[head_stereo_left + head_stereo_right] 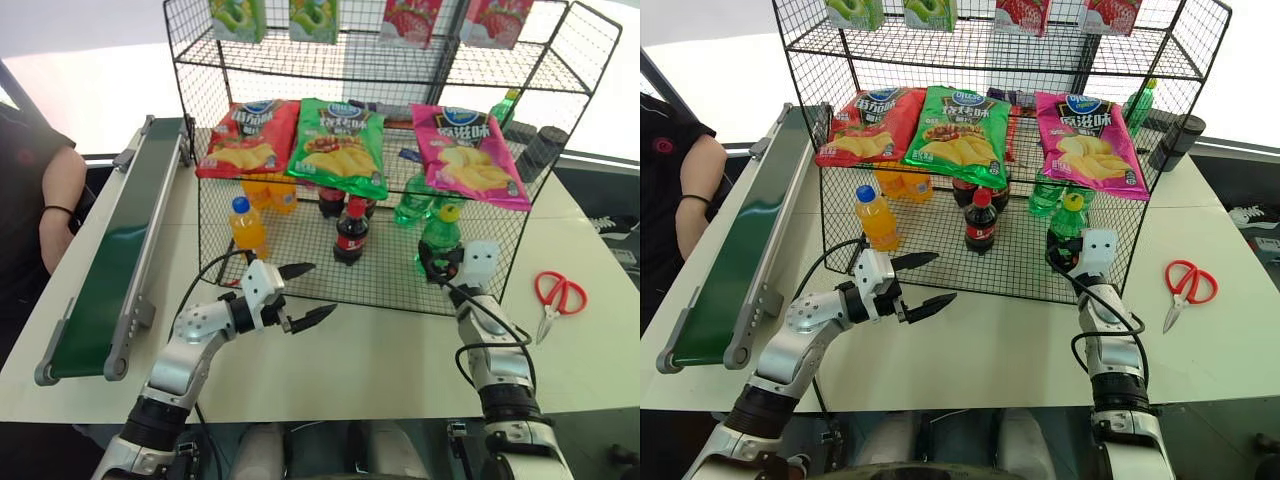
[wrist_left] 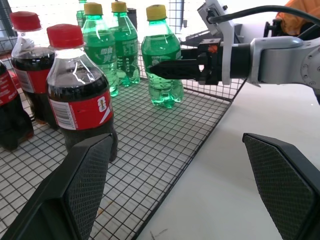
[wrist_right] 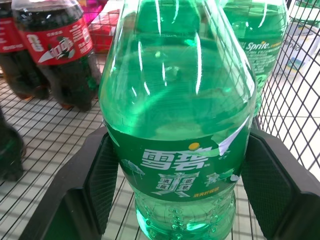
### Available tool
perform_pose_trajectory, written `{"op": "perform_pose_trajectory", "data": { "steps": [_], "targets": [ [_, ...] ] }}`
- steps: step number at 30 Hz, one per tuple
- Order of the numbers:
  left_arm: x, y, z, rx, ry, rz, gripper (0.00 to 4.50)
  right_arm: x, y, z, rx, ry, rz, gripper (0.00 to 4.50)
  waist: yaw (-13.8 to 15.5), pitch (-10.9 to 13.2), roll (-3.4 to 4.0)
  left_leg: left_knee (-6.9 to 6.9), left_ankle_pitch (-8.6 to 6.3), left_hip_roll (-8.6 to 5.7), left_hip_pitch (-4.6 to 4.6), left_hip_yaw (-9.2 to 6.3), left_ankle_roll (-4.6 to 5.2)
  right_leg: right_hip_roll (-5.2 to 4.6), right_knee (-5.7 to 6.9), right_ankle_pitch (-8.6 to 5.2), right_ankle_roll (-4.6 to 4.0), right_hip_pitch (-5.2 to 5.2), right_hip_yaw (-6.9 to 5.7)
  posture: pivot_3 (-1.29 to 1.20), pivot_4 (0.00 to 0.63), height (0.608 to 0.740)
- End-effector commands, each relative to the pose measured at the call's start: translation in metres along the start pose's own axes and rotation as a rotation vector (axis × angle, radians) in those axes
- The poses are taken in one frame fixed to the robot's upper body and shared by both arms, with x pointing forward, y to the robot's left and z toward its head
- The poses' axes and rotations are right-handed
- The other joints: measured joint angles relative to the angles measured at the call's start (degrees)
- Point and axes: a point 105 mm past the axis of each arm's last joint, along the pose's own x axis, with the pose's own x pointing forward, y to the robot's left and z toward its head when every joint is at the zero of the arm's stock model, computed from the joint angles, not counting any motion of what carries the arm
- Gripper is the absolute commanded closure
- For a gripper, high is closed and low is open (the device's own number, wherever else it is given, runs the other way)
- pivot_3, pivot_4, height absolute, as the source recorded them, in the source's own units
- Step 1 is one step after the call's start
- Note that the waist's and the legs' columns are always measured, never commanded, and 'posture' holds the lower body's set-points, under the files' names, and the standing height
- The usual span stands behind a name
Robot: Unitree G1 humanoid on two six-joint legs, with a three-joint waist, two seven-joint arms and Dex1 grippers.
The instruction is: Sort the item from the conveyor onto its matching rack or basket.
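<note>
The task looks nearly done: the green soda bottle (image 1: 440, 240) stands upright on the mesh floor of the black wire rack (image 1: 240, 235), right of centre in the head view, beside other green bottles (image 2: 106, 44). The right end effector (image 1: 441, 264) clamps its label, fingers either side, so only release and withdrawal remain. The left end effector (image 1: 305, 293) hangs open and empty over the desk (image 1: 390, 365).

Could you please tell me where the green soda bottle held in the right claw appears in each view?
Left eye: green soda bottle, lower cage, front right.
Right eye: same corner.
Left wrist: nearest green bottle, pinched.
Right wrist: centre, close up.
Shared landmark: front cola bottle.
</note>
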Motion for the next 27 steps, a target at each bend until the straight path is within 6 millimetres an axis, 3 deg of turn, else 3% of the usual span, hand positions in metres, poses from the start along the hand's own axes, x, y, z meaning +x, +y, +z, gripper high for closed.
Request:
{"op": "perform_pose_trajectory", "data": {
  "steps": [1, 2, 4, 10, 15, 22, 27],
  "targets": [
    [0.002, -0.002, 0.012, 0.031, -0.03, -0.008, 0.01, 0.003, -0.006, 0.016, 0.018, -0.072, -0.015, 1.03, 0.03, 0.0, 0.0, 0.0, 0.0, 0.0, 0.0, 0.0, 0.0, -0.01, 0.0, 0.0, 0.0, 0.0, 0.0, 0.0, 0.15, 0.74],
    [0.002, -0.002, 0.012, 0.032, -0.03, -0.008, 0.0, 0.002, -0.006, 0.016, 0.024, -0.073, -0.009, 0.5, 0.04, 0.0, 0.0, 0.0, 0.0, 0.01, 0.0, 0.0, 0.0, -0.01, 0.0, 0.0, 0.0, 0.0, 0.0, 0.0, 0.15, 0.74],
    [0.002, -0.002, 0.012, 0.032, -0.03, -0.006, 0.0, 0.0, -0.004, 0.016, 0.019, -0.077, -0.001, 0.05, -0.01, -0.01, 0.0, 0.0, 0.0, 0.02, 0.0, 0.0, 0.0, -0.02, 0.0, 0.0, 0.0, 0.01, 0.0, 0.0, 0.15, 0.74],
    [0.003, -0.001, 0.012, 0.03, -0.032, 0.0, 0.0, -0.015, -0.001, 0.022, -0.053, -0.098, 0.009, 0.05, 0.13, -0.02, 0.02, 0.0, 0.0, 0.03, 0.02, 0.0, 0.0, -0.03, 0.0, 0.0, 0.0, 0.03, 0.01, 0.0, 0.15, 0.74],
    [-0.002, 0.005, 0.01, 0.021, -0.021, 0.024, 0.0, -0.046, 0.0, 0.031, -0.134, -0.098, 0.019, 0.05, 0.29, -0.04, 0.05, -0.01, 0.0, 0.03, 0.02, -0.01, 0.0, -0.05, 0.0, 0.0, 0.0, 0.03, 0.01, 0.0, 0.15, 0.74],
    [-0.023, 0.024, 0.0, 0.031, 0.053, 0.129, 0.0, -0.097, 0.035, 0.047, -0.229, -0.067, 0.268, 0.05, 0.2, -0.05, 0.05, -0.02, -0.01, 0.02, 0.08, -0.01, 0.01, -0.03, -0.01, 0.0, -0.01, 0.07, 0.02, 0.0, 0.15, 0.74],
    [-0.047, 0.037, -0.01, 0.058, 0.128, 0.198, 0.0, -0.123, 0.031, 0.056, -0.249, -0.032, 0.33, 0.05, 0.32, -0.06, 0.03, -0.07, -0.01, 0.02, 0.35, -0.01, 0.02, 0.01, -0.01, -0.02, -0.02, 0.28, 0.03, 0.0, 0.15, 0.74]
  ]
}}
